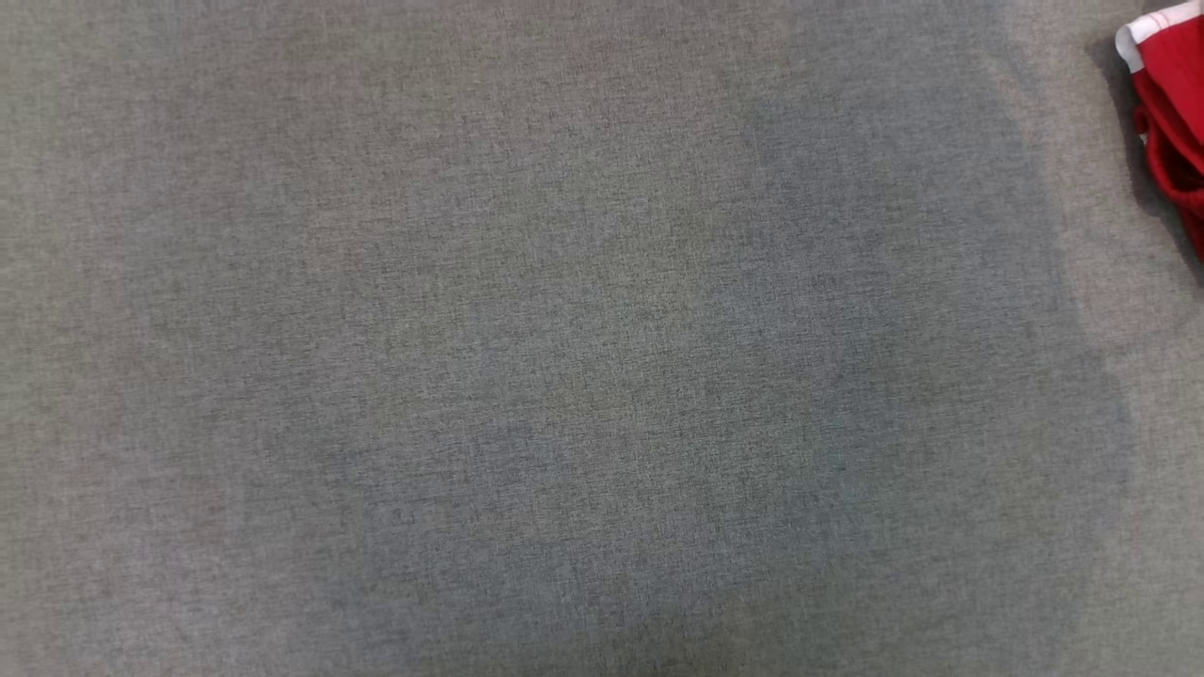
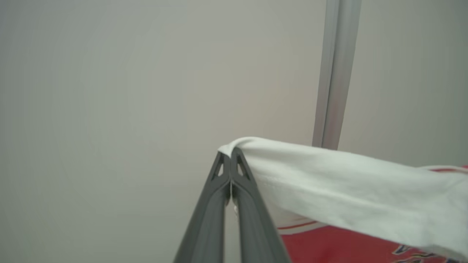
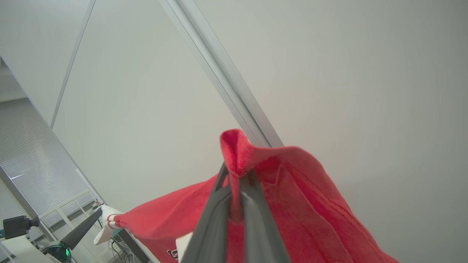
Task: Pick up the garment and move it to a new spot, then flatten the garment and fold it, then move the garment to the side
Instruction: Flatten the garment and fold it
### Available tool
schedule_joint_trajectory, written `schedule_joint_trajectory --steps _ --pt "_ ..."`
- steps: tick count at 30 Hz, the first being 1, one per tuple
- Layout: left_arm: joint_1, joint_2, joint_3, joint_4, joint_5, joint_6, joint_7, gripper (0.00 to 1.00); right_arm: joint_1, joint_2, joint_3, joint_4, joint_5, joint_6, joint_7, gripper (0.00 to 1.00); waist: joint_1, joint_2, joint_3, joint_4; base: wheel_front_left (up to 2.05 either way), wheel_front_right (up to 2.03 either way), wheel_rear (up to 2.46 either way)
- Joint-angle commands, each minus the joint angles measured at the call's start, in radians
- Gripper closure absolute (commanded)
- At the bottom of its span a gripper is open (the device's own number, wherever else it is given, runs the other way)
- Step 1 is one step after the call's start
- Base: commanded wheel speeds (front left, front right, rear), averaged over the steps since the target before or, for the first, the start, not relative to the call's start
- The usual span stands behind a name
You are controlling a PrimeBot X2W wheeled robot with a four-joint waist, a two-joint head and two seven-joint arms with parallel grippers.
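Head view: a grey woven tabletop (image 1: 564, 376) spans the frame. At the top right edge is a bunch of the garment (image 1: 1171, 113), red w/ a white trim. You can't tell here whether it touches the tabletop or hangs just above it. Risk: the work area lies mostly to the garment's left. If you lower from here, it could land at the edge, partly out of cam.

Left wrist view: the left gripper (image 2: 231, 155) has its two dark fingers pressed together and pinches a white edge of the garment right at the tips. The white band stretches off to the right, w/ red fabric below it. Behind are a pale wall (image 2: 109, 91) and a grey metal post (image 2: 334, 73). Risk: the hold looks v. shallow, so a tug or a shake could pull the edge free.

Right wrist view: the right gripper (image 3: 236, 175) is clamped on a red fold, w/ a peak of fabric standing above the tips. This bite looks deeper. Red cloth drapes lower right and lower left, where a white striped cuff meets a dark pointed finger, prob. the other arm's. Risk: the cloth between the 2 grips sags and bunches, so it may go down twisted and be harder to flatten. Spreading your arms wide would load the weak left pinch.
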Motion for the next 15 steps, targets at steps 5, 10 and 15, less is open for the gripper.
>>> schedule_joint_trajectory --steps 5,10,15 --pt "-0.039 -0.025 -0.017 0.1 -0.012 -0.029 -0.026 1.0 0.0 -0.025 0.055 0.01 0.039 0.0 -0.002 1.0 0.0 0.0 -0.025 0.003 0.0 0.0 0.0" --pt "0.072 -0.028 -0.06 0.152 -0.047 -0.049 -0.022 1.0 0.099 -0.051 0.165 -0.01 0.064 0.0 0.039 1.0 0.0 0.0 -0.069 0.004 0.0 0.0 0.0" --pt "0.31 0.018 -0.166 0.071 -0.136 -0.05 0.036 1.0 0.281 -0.088 0.296 -0.034 0.098 0.0 0.083 1.0 0.0 0.0 -0.183 0.001 0.0 0.0 0.0"
